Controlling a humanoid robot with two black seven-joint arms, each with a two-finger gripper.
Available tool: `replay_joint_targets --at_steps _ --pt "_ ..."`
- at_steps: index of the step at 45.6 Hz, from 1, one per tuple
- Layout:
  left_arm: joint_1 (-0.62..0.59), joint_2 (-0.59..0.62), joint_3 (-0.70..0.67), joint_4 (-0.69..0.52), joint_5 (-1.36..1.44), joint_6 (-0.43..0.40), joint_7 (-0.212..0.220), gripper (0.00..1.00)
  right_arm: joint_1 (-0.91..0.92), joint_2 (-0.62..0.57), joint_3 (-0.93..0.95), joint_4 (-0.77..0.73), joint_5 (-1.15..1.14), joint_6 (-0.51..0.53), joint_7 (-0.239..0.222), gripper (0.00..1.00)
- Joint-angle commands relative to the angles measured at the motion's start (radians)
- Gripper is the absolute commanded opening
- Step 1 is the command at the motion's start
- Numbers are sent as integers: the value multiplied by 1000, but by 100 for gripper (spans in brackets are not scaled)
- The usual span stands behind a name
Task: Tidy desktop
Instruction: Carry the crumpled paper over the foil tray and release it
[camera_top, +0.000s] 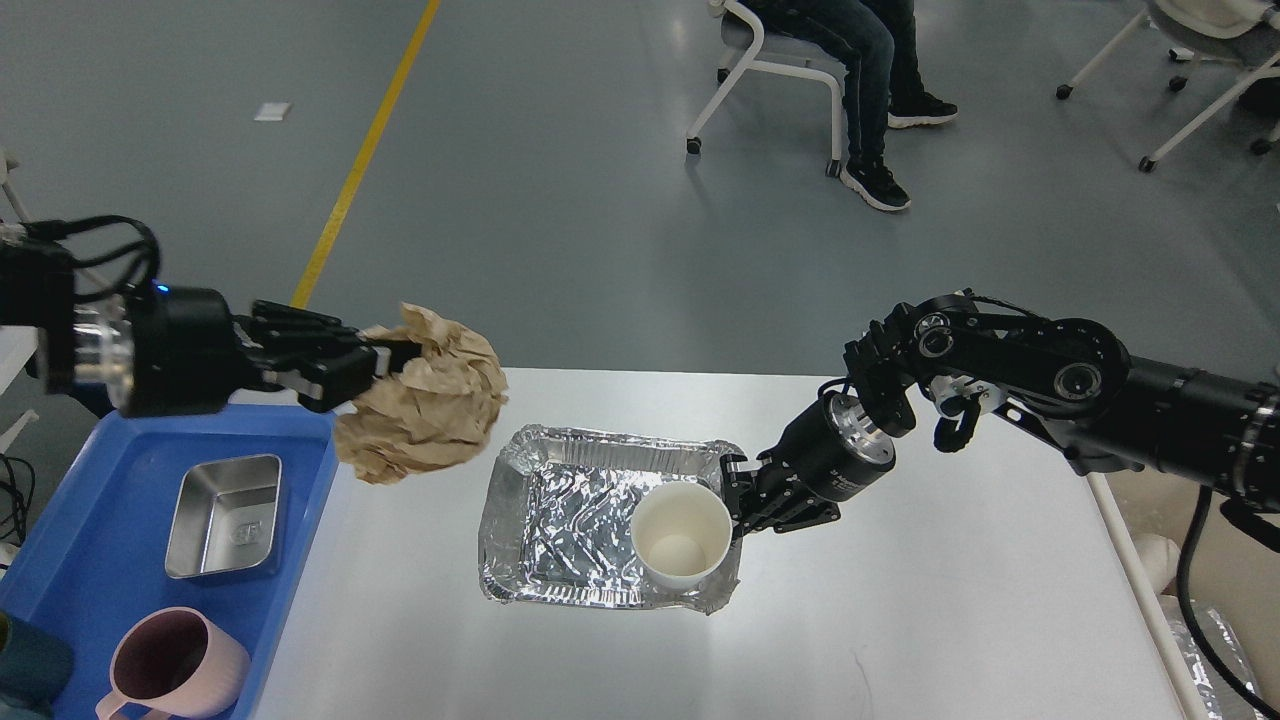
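left gripper (385, 362): fingertips buried in crumpled brown paper (425, 405) | right gripper (738, 500): fingertips hidden behind paper cup (682, 535), grip unreadable | pink mug (175, 665) left of cup: handle cut by bottom edge | seated person (860, 70) beyond cup: cut off above knees

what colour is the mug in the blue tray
Dusty pink mug, darker inside; the head view shows it, at the tray's near end.

Cup (681, 535) above foil tray (560, 500) on desktop (900, 620); plastic tray (80, 540) to its left.
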Motion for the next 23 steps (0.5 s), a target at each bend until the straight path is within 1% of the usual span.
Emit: replay_joint_targets --at_steps 1,5,9,14,19,21,22,23 --pt "-3 -131 47 13 126 -1 15 0 4 0 -1 0 1 0 0 0" --pt "-1 -205 52 22 147 -20 18 0 6 0 -1 0 1 0 0 0" --pt "-6 -266 55 23 154 -37 39 0 6 0 -2 0 1 0 0 0" --pt "-3 -297 55 28 176 -38 62 0 6 -2 -2 2 1 2 0 0" --pt "2 -321 66 33 196 -41 65 1 6 0 -1 2 1 0 0 0" --pt "0 -325 79 34 202 -41 65 4 6 -2 -1 2 1 0 0 0" --pt "-1 -325 84 34 203 -41 65 7 6 -2 -1 2 1 0 0 0" --pt "-3 -326 92 40 206 -41 65 15 6 -5 -1 3 1 0 0 0"
